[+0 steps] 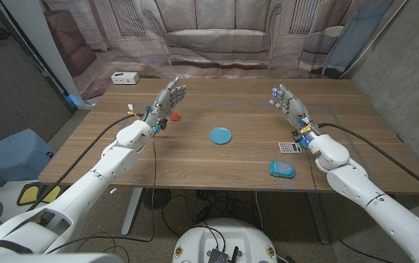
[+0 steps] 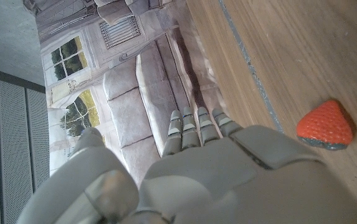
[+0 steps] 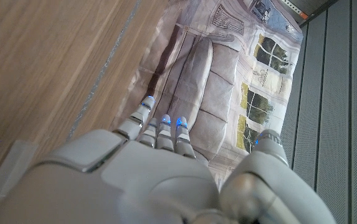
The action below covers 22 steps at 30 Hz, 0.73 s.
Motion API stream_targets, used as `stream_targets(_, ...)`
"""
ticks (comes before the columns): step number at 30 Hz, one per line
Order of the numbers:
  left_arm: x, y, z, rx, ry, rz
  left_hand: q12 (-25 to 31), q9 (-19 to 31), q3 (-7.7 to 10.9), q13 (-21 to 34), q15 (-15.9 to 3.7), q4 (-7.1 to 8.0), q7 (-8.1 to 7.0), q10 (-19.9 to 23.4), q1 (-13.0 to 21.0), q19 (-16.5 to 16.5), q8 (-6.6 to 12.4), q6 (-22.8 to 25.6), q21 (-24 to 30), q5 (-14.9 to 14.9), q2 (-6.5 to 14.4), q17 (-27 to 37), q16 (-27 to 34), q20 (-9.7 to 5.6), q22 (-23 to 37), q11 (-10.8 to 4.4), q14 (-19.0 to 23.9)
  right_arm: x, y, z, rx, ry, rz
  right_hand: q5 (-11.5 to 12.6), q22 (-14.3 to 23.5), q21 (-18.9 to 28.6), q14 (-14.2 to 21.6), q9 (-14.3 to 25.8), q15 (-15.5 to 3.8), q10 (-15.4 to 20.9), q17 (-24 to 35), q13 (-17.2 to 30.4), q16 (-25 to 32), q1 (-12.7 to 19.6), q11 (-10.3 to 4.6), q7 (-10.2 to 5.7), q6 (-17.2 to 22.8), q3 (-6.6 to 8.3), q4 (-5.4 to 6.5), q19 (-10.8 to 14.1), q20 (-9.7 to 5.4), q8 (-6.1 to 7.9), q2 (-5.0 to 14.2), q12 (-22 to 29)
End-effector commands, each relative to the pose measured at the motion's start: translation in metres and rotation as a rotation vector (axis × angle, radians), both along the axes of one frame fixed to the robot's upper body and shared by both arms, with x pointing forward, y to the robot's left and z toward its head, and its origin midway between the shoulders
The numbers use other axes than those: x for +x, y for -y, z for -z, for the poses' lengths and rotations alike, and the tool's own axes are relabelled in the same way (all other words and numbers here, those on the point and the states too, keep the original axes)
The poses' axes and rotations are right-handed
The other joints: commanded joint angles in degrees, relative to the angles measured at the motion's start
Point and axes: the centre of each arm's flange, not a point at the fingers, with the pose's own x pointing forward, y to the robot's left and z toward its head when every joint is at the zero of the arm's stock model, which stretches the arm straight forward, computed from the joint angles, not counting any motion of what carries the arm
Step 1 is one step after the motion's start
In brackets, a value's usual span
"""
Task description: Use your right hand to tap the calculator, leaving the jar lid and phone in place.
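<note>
A small grey calculator (image 1: pixel 289 147) with dark keys lies on the wooden table (image 1: pixel 238 172) at the right, just beside my right wrist. A round blue jar lid (image 1: pixel 221 135) sits near the table's middle. A blue phone-like device (image 1: pixel 282 169) lies close to the front edge, in front of the calculator. My right hand (image 1: pixel 289 102) is raised above the table behind the calculator, fingers apart (image 3: pixel 156 134), holding nothing. My left hand (image 1: pixel 167 98) is also raised, over the left side, with its fingers (image 2: pixel 197 127) spread and nothing in it.
A small red strawberry-shaped object (image 1: pixel 174 115) (image 2: pixel 326 124) lies on the table by my left hand. A white box (image 1: pixel 124 77) stands at the far left corner. A printed sofa backdrop (image 1: pixel 216 36) hangs behind the table.
</note>
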Motion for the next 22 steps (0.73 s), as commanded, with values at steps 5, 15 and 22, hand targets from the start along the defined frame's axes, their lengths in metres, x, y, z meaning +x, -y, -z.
stream_targets(5, 0.01, -0.0107, -0.0019, 0.021, -0.014, 0.046, -0.06, 0.19, 0.11, 0.25, -0.02, -0.43, 0.53, 0.25, 0.03, 0.08, -0.21, -0.3, -0.05, -0.16, 0.34, 0.18, -0.09, -0.07, 0.09, 0.17, -0.23, 0.0165, -0.0118, 0.0043, 0.074, -0.02, -0.107, 0.05, 0.11, -0.12, 0.72, 0.11, 0.23, 1.0, 0.13, 0.15, 0.27, 0.48, 0.19, 0.07, 0.73, -0.04, -0.3, 1.41, -0.02, -0.02, -0.37, 0.33)
stream_targets(15, 0.0128, -0.0114, -0.0015, 0.004, -0.003, 0.039, -0.18, 0.19, 0.13, 0.25, -0.02, -0.52, 0.58, -0.08, 0.04, 0.04, -0.26, -0.56, -0.08, -0.17, 0.41, 0.18, -0.08, -0.11, 0.09, 0.13, -0.28, 0.0187, -0.0078, 0.0037, 0.063, -0.03, -0.101, 0.06, 0.11, -0.28, 0.91, 0.11, 0.33, 1.1, 0.14, 0.16, 0.17, 0.47, 0.26, 0.24, 1.03, -0.16, -0.29, 1.63, -0.03, -0.02, -0.6, 0.22)
stream_targets(22, 0.0132, -0.0086, -0.0006, -0.002, -0.004, 0.031, -0.13, 0.19, 0.14, 0.25, 0.05, -0.58, 0.57, 0.05, 0.06, 0.02, -0.23, -0.55, -0.09, -0.17, 0.45, 0.18, -0.06, -0.13, 0.09, 0.18, -0.24, 0.021, -0.0041, 0.0042, 0.065, -0.037, -0.105, 0.07, 0.11, -0.44, 0.9, 0.11, 0.47, 1.14, 0.16, 0.16, 0.07, 0.44, 0.24, 0.23, 1.1, -0.21, -0.25, 1.59, 0.16, -0.08, -0.67, 0.15)
